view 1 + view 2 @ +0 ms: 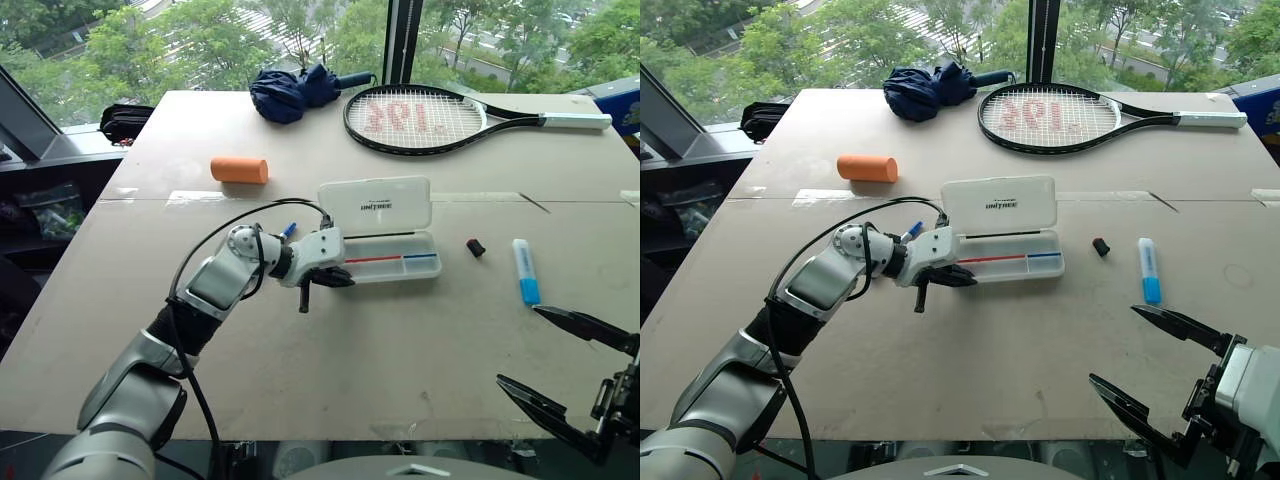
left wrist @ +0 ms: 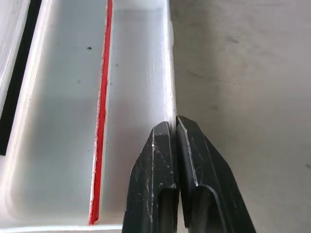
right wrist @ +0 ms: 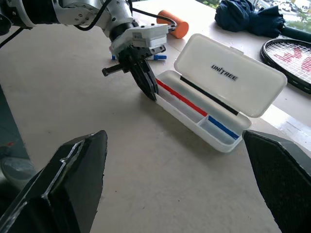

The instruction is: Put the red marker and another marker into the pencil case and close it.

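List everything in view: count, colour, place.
pencil case: 1, white, table centre, lid open; red, blue and black strips show inside
orange cylinder: 1, orange, left of the case, farther back
umbrella: 1, dark blue, folded, far edge
tennis racket: 1, black frame, white grip, far right
black cap: 1, black, right of the case
highlighter: 1, white and blue, right of the cap
blue marker: 1, blue, partly hidden behind the left wrist
black bag: 1, black, beyond the table's left edge
left end effector: shut, at the case's left end
right end effector: open, near right
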`<state>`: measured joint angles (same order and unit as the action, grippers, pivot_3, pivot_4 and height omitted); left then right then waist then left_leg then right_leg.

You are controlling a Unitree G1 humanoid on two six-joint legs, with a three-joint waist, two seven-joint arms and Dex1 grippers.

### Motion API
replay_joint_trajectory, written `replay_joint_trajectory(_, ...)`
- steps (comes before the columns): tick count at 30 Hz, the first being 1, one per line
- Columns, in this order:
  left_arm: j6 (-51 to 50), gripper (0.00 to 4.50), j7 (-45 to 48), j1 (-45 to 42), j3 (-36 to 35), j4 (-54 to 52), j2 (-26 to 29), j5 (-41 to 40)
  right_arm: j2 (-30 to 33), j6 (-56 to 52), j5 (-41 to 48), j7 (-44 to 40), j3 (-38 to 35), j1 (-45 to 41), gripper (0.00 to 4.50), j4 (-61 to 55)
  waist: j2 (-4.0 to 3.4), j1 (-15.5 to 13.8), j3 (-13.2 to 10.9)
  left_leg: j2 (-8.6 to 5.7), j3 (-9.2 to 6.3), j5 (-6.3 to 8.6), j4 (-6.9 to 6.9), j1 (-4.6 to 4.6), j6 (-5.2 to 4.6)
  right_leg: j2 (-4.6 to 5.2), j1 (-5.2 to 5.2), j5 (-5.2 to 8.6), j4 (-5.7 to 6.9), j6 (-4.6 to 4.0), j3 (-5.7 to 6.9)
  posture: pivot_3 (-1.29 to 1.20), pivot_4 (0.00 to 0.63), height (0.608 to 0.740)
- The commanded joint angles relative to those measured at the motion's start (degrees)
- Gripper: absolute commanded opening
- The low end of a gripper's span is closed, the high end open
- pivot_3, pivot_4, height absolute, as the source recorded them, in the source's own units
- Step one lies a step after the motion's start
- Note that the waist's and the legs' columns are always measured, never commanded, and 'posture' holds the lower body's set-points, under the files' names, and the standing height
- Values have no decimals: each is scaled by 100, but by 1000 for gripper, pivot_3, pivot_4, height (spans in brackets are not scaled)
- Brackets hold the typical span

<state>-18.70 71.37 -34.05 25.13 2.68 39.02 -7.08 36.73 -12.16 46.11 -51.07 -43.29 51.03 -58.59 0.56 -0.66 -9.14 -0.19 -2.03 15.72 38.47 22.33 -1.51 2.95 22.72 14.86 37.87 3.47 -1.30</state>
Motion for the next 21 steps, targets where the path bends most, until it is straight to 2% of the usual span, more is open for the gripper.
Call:
replay_joint_trajectory(1,442,60,468,213,-5,-316,223,-43,-104,65,16,-70,-208,154,4500,-3,-1,-8,1,1,1,0,0,-2,0,1,-1,0,0,0,-1,0,150,730)
replay_joint_trajectory(11,1061,60,543,493,-17,-348,284,233,-69,242,66,-841,-907,411,4500,631,-2,-16,3,-2,3,2,2,-1,-3,5,-2,0,-1,0,0,0,150,730)
replay_joint_trajectory(14,882,60,527,530,-115,-429,244,108,95,221,25,-1063,-1005,281,4500,946,-2,-14,3,-2,4,2,2,-1,-3,5,-2,0,0,0,0,0,150,730)
replay_joint_trajectory(15,787,621,482,538,-177,-496,218,48,152,204,29,-1129,-1041,231,4500,1064,-2,-13,2,-2,6,2,2,-1,-3,5,-3,0,-1,0,-2,0,150,730)
replay_joint_trajectory(16,711,897,448,547,-248,-571,203,-21,202,200,30,-1181,-1075,174,4500,1173,-1,-13,2,-3,9,2,2,-1,-4,6,-2,0,-1,0,-3,0,150,730)
replay_joint_trajectory(18,604,1956,384,577,-399,-708,214,-133,272,178,52,-1265,-1136,86,4500,1308,0,-15,1,-3,5,2,3,0,-4,6,-2,0,-1,1,1,0,150,730)
replay_joint_trajectory(20,111,2710,343,721,-892,-1142,334,-680,366,204,120,-1415,-1221,-46,4500,1496,1,-10,-1,-1,2,2,3,1,-4,3,-2,0,0,0,3,0,150,730)
replay_joint_trajectory(21,-337,2710,303,837,-1246,-1451,442,-1081,421,226,176,-1506,-1251,-149,4500,1610,1,2,-3,1,1,2,3,2,-4,3,-1,0,0,0,4,0,150,730)
